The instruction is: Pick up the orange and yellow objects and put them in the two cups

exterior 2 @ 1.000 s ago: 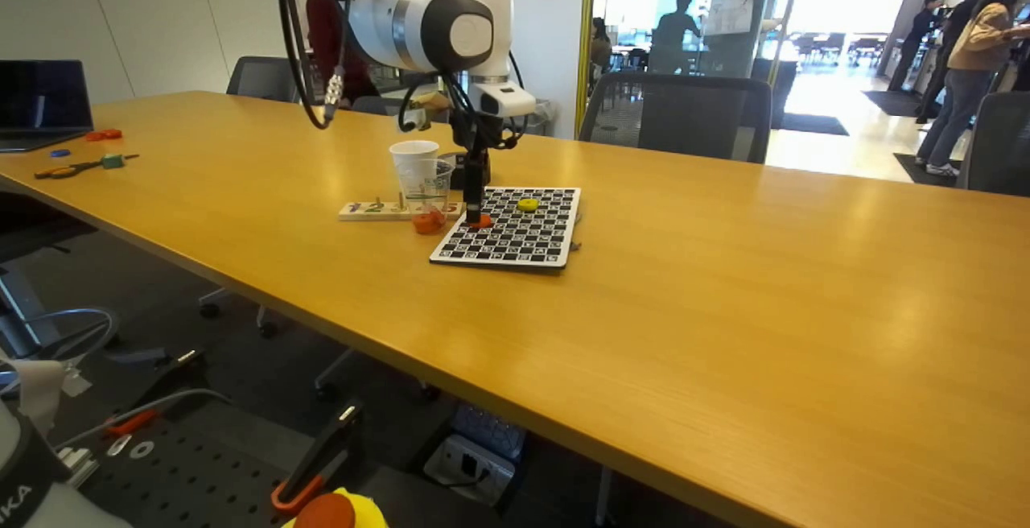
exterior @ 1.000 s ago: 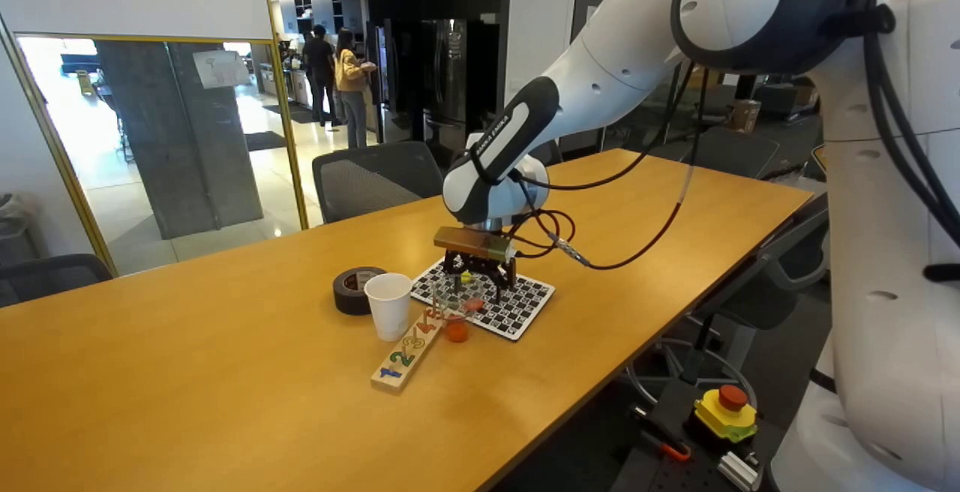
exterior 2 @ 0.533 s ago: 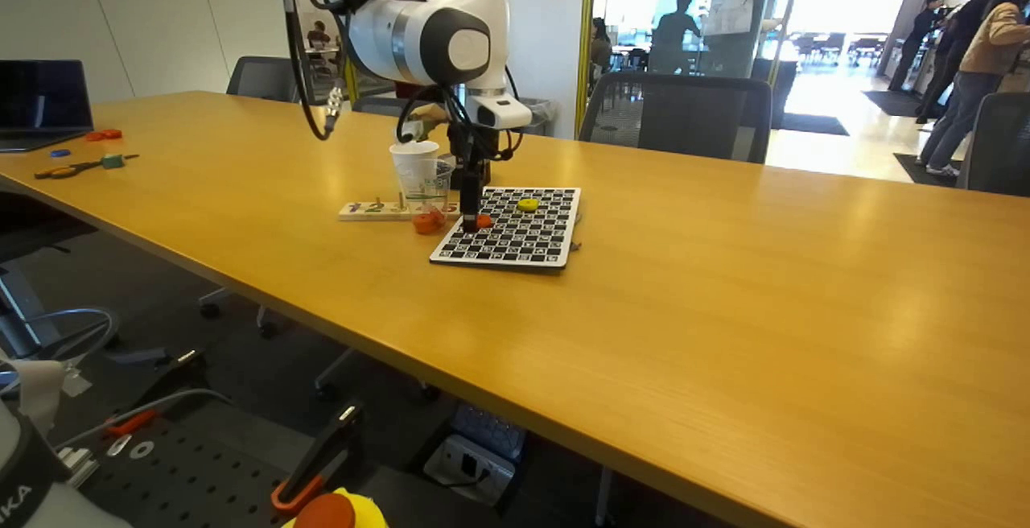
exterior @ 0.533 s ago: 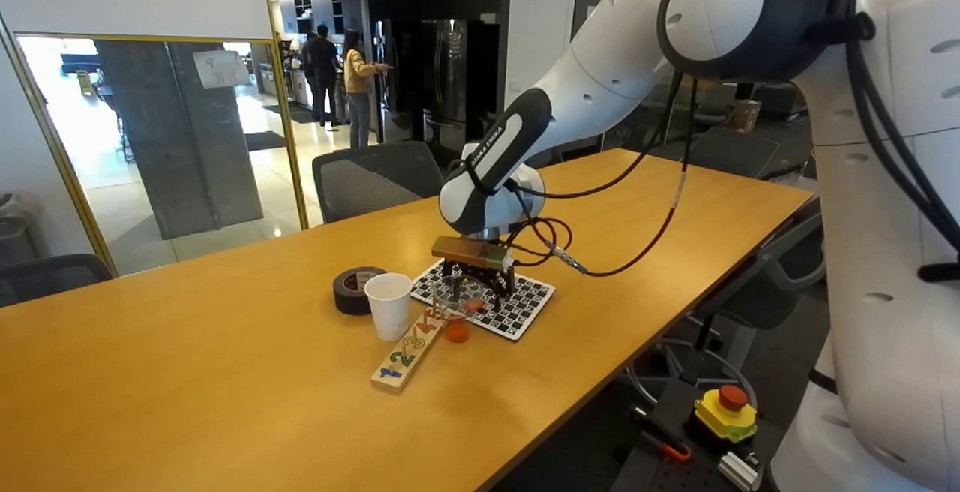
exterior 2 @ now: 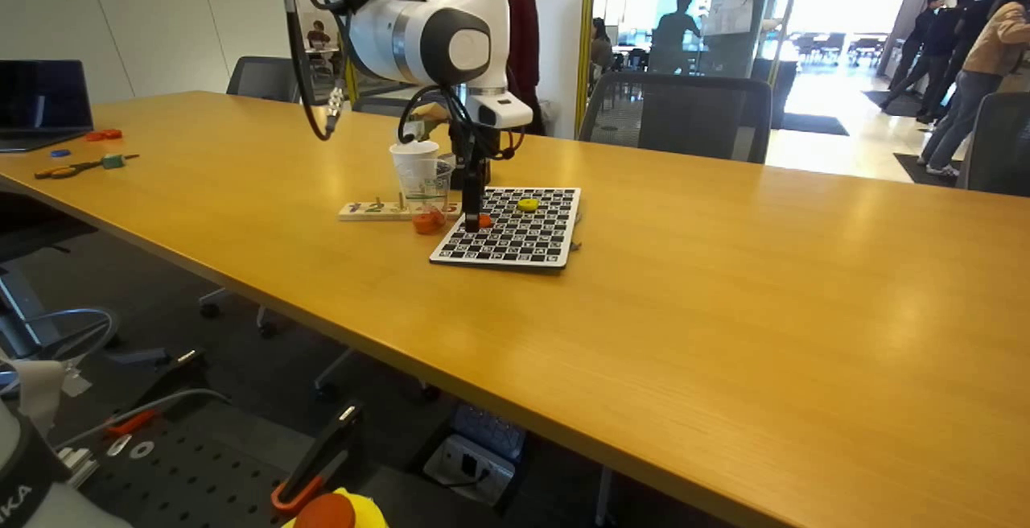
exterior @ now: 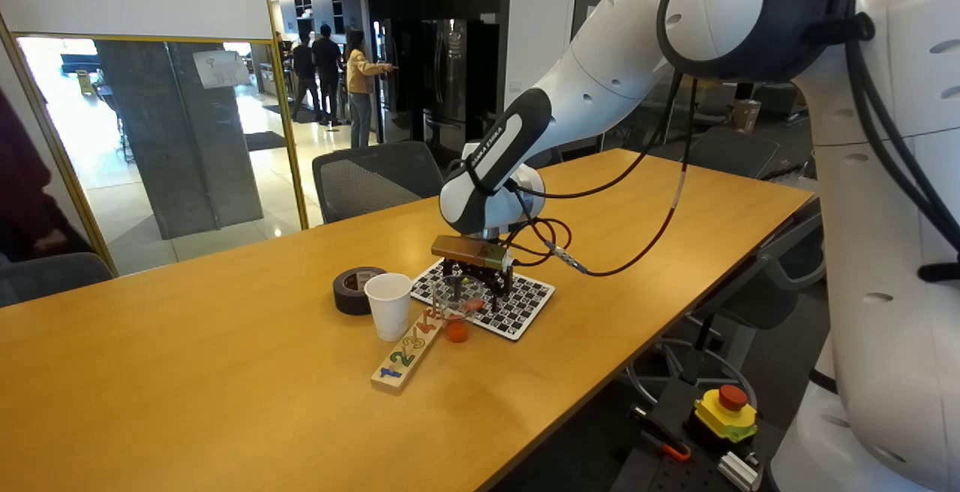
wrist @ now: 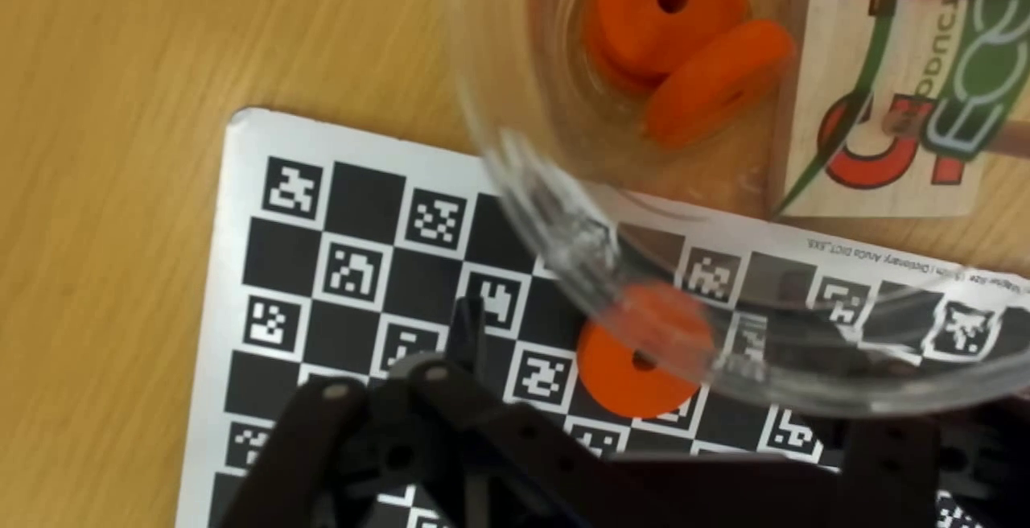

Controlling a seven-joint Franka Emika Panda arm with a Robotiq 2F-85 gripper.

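The table (exterior: 225, 402) bears — between its long edges — a board (exterior 2: 523, 248), a number strip (exterior: 403, 359), a tape roll (exterior: 349, 299) and, upright, a clear cup (wrist: 555, 206) and a white cup (exterior: 390, 308). Toward one end edge are a laptop (exterior 2: 40, 97), a tool (exterior 2: 68, 169), a blue piece (exterior 2: 60, 153) and red pieces (exterior 2: 95, 136).

The white arm (exterior: 600, 64) has black bands (exterior: 540, 107), looping cables (exterior: 577, 196) and black fingers (exterior 2: 473, 202).

Looking down on a checkered board (wrist: 280, 254) and wooden table (wrist: 105, 190) to the left. Seeing an orange disc (wrist: 613, 360) flat on the board, in view between the widely parted jaws of the gripper (wrist: 674, 351), partly through a clear cup (wrist: 575, 226) at far right. Finding more orange discs (wrist: 632, 17) inside, one tilted; beyond, a wooden number strip (wrist: 885, 203).
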